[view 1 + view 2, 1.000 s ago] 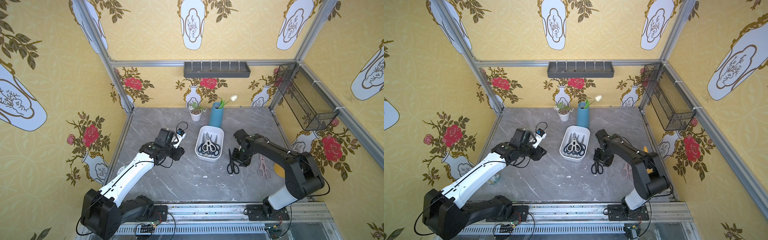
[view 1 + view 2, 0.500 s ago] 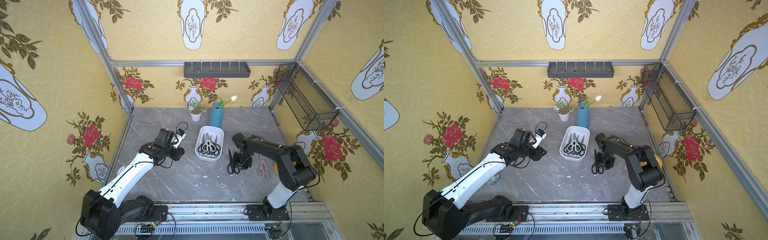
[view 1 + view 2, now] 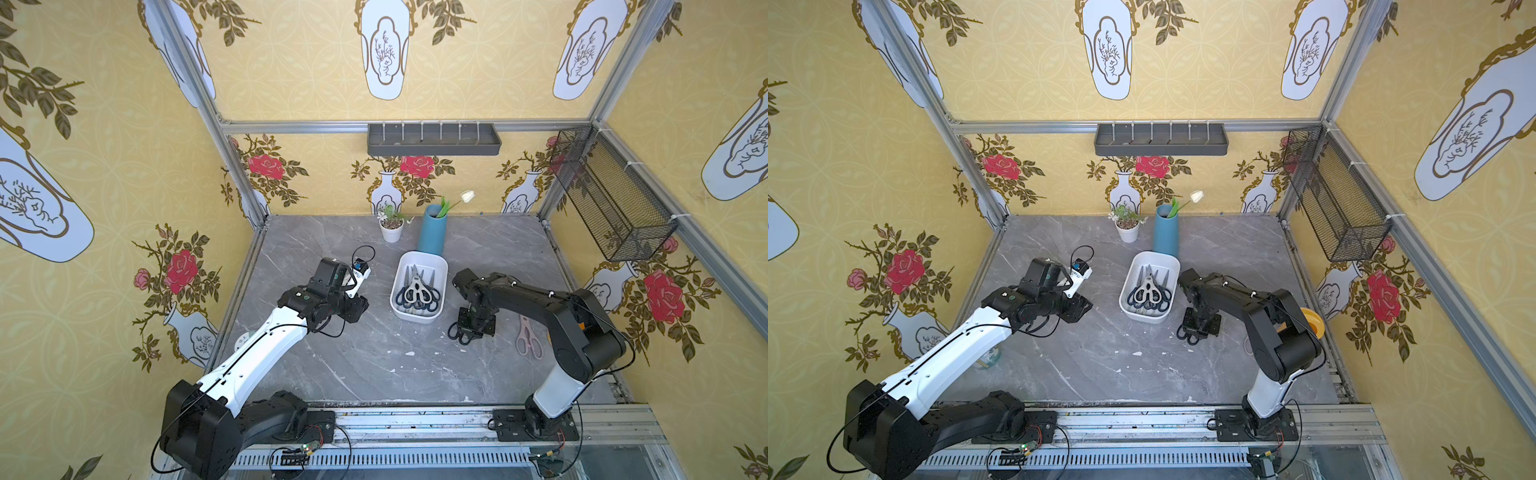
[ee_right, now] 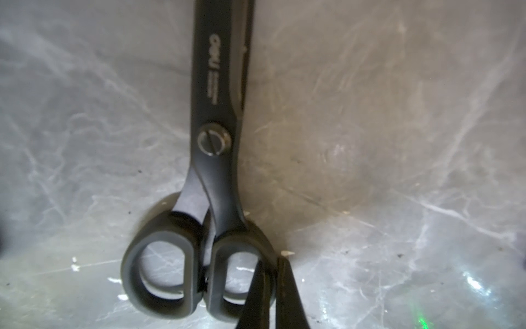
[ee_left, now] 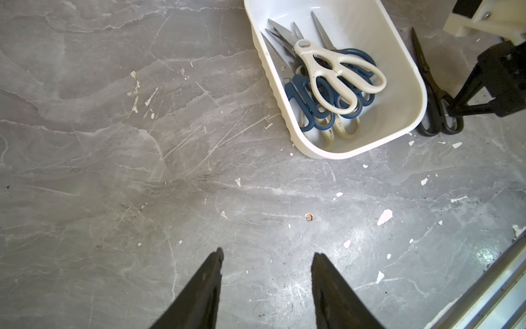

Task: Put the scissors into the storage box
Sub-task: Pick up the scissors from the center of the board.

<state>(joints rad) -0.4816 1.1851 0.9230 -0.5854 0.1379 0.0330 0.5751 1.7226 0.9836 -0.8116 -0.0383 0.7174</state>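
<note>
— While the right gripper (image 4: 269, 269) pinches tight on one handle loop of the black scissors (image 4: 216, 142), where do they lie?
— Flat on the table (image 3: 374, 365), just right of the storage box (image 3: 415, 316), which holds several pairs (image 5: 338, 74). The left gripper (image 5: 266, 253) hovers half open, empty, left of it.

Both top views look steeply down from high at the front, taking in the whole grey table (image 3: 374, 365), and are nearly alike. The left wrist view looks down across the tabletop from low height, sharing the storage box (image 5: 398, 51) and black scissors (image 5: 434, 94) with them. The right wrist view sits very close above those scissors
</note>
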